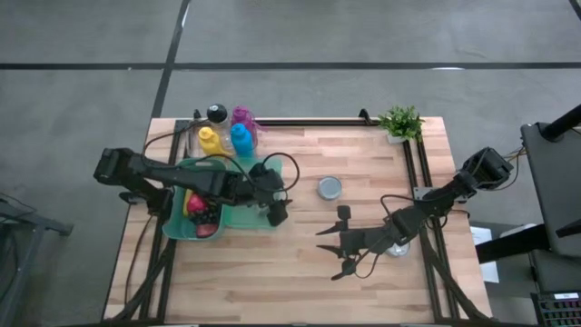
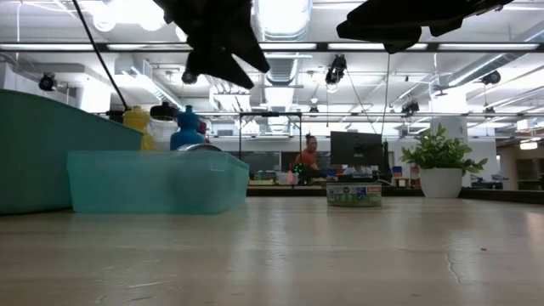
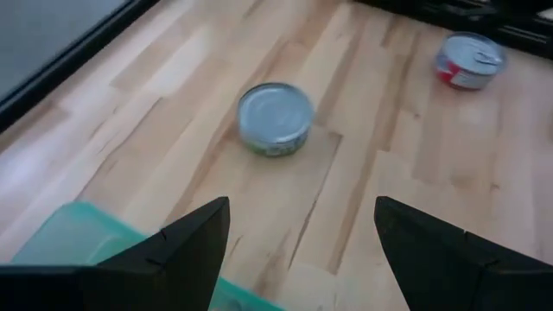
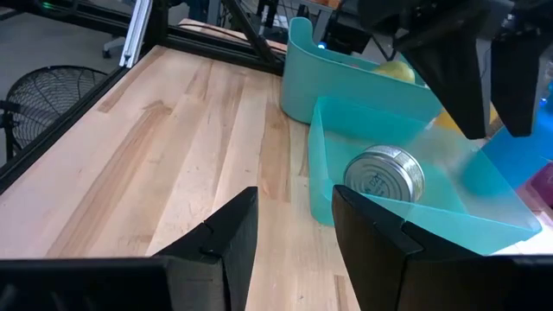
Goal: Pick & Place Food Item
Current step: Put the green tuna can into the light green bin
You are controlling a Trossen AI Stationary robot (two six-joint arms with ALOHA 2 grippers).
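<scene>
Left gripper (image 1: 277, 215) hovers over the right end of the teal tray (image 1: 238, 220), left of centre in the high view, jaws apart, nothing between them. Right gripper (image 1: 338, 257) sits lower centre-right over bare worktop (image 1: 272, 272), jaws part open, empty. Right wrist view shows what the top-down view hides under the left arm: one silver can (image 4: 384, 178) lying on its side inside the tray. Left wrist view picks up two more cans upright on the worktop: a green-label can (image 3: 275, 117) at upper centre, and a red-label can (image 3: 467, 60) at upper right. So three cans total, one in the tray, two on the wood. High view also shows a teal bin (image 1: 193, 218) left of the tray with fruit in it, count unclear, three coloured bottles (image 1: 227, 136) plus one dark-capped one at upper left, and one potted plant (image 1: 400, 122) at upper right. Low view shows a person (image 2: 307, 158) far behind, centre.
</scene>
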